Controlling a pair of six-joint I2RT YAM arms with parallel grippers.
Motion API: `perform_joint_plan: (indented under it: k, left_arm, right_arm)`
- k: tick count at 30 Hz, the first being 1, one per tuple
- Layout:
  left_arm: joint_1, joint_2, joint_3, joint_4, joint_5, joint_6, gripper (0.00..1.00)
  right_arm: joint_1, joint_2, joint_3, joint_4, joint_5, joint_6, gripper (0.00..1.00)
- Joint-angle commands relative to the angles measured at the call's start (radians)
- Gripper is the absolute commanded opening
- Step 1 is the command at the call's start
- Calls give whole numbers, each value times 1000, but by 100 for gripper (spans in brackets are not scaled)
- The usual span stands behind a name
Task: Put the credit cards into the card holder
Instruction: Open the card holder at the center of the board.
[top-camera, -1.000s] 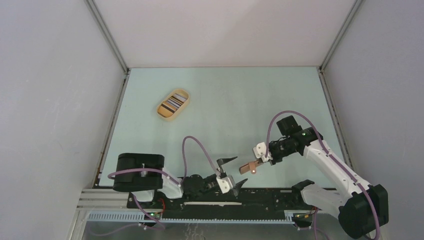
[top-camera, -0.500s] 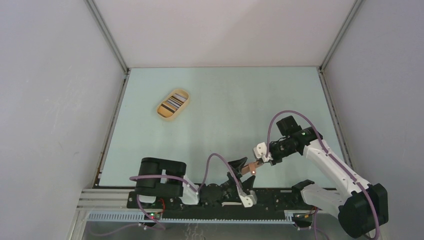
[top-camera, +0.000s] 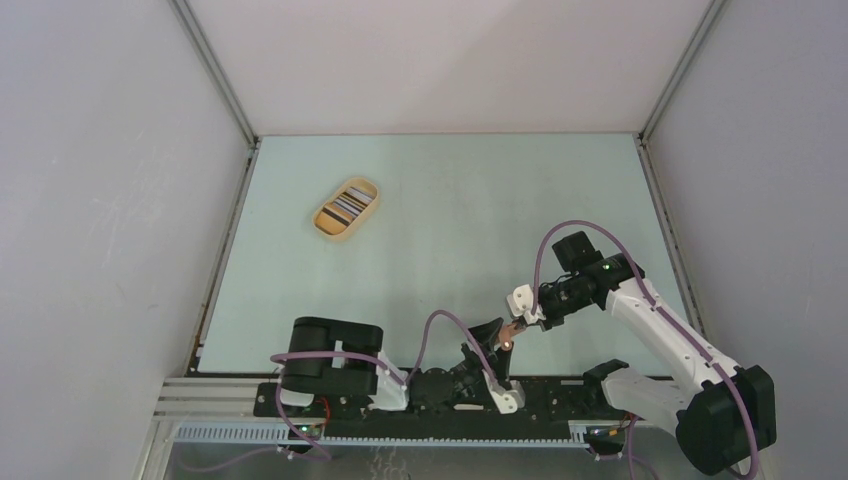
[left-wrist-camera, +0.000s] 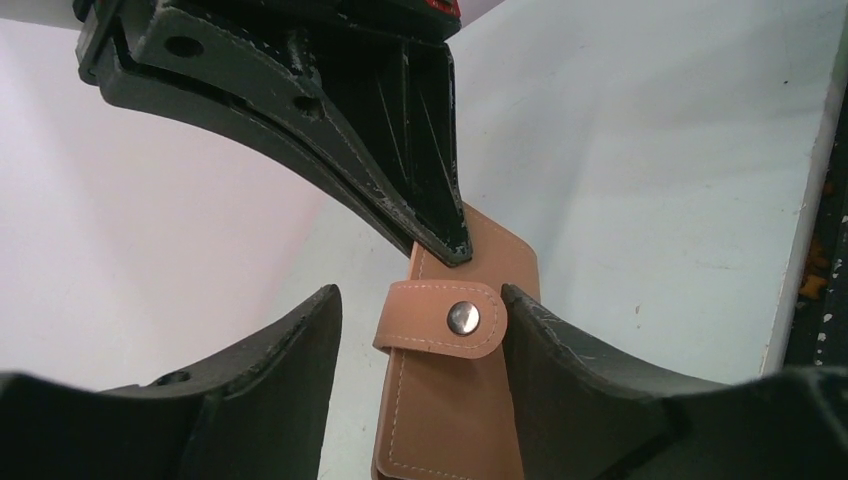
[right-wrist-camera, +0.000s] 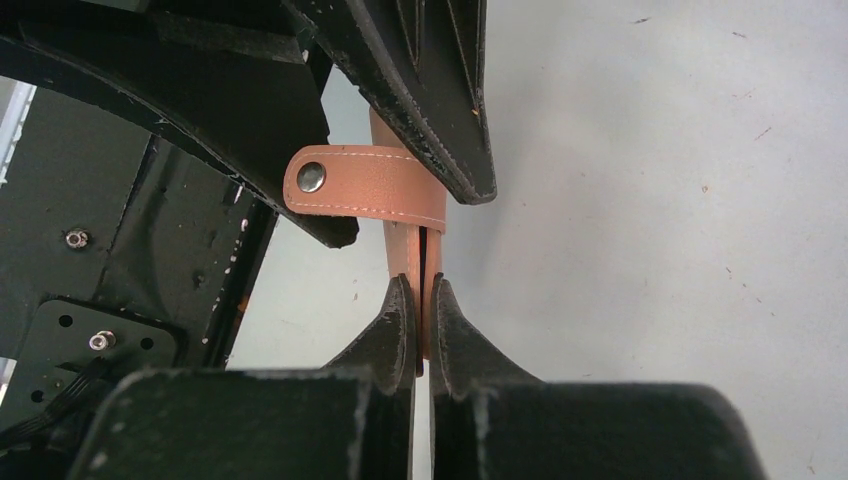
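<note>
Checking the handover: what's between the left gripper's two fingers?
The flat reddish-brown leather card holder, not yet clamped; the left wrist view shows it.

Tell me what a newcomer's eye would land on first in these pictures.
The reddish-brown card holder, held in mid-air close to the table's near edge, stands out first. The right gripper is shut on it, and the open left gripper has a finger on either side of its snap tab. Far off toward the back left sits an oval tan tray with striped cards in it.
</note>
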Motion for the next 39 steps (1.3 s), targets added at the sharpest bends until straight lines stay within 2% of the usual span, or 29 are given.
perform_joint_plan:
  k: [1,16,28,35,39]
  left_arm:
    - [5,-21,23,54,-1,3,63]
    - [34,-112,-52,55,93,-178,39]
    - [95,-159,-93,54,197,-399,0]
    - [151,-194,-114,54,167,-608,0]
    - [183,-197,-119,54,170,-689,0]
  right_arm:
    - [-4,6,43,-17,-35,-18,0]
    - [-1,21,48,-20,-34,-10,0]
    - [1,30,48,-9,-29,0,0]
    - [-3,34,45,56,-6,78,2]
    - [0,25,25,122,21,126,16]
